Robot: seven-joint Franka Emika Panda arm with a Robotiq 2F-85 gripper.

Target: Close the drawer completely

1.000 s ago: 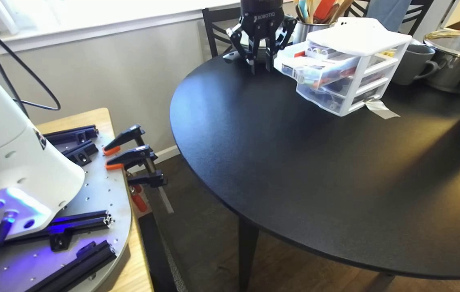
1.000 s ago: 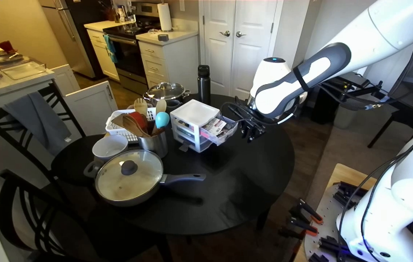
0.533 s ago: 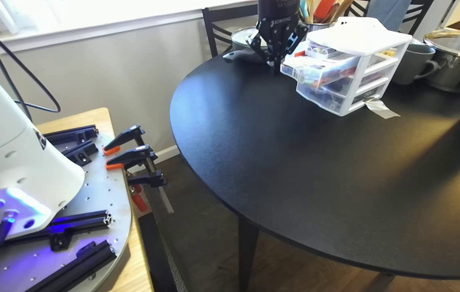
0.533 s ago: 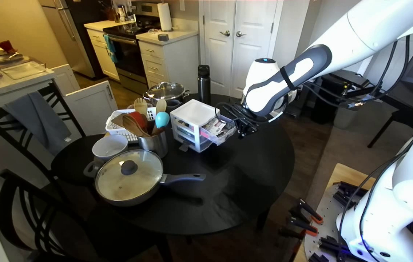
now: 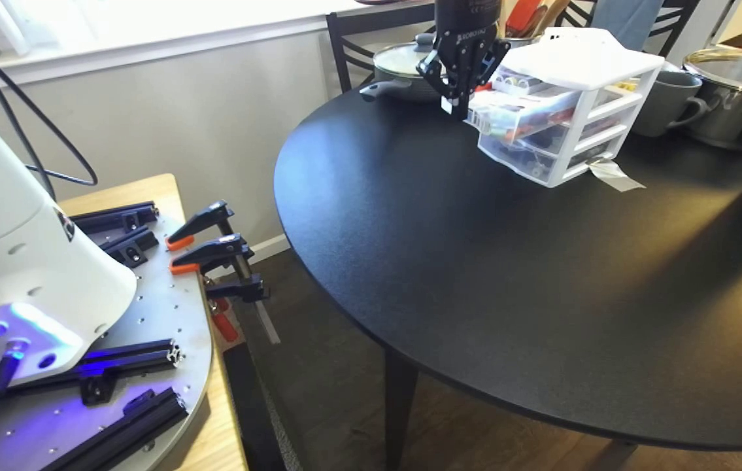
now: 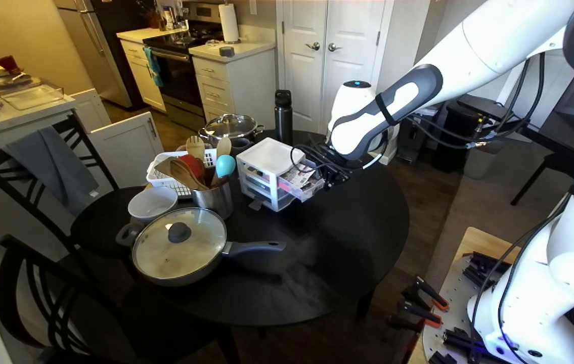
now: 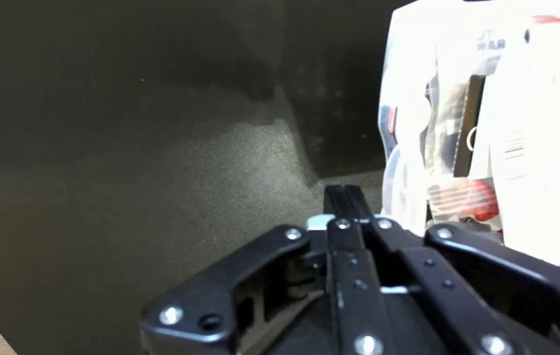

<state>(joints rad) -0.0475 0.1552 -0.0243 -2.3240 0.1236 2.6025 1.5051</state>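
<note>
The clear-plastic top drawer [image 5: 498, 121] sticks out of the white three-drawer organizer [image 5: 580, 59]. Packets and small red and dark items lie in it. It also shows in an exterior view [image 6: 312, 192] and at the right of the wrist view [image 7: 400, 192]. My gripper [image 5: 460, 112] points down just outside the drawer's front. In the wrist view the fingertips [image 7: 344, 190] are together with nothing between them, right beside the drawer's front wall. The exact contact spot is hidden. The lower drawers sit inside the frame.
A lidded pan [image 6: 180, 245] with its handle, a utensil holder [image 6: 216, 199] and a bowl [image 6: 153, 203] stand beside the organizer on the round black table [image 6: 347, 242]. A mug [image 5: 668, 101], a steel pot [image 5: 737, 104] and a dark bottle [image 6: 283, 119] stand behind.
One second ago the fingers were apart; they have shut. My gripper has moved toward the organizer, and the drawer has slid slightly inward. The organizer's frame has not moved.
</note>
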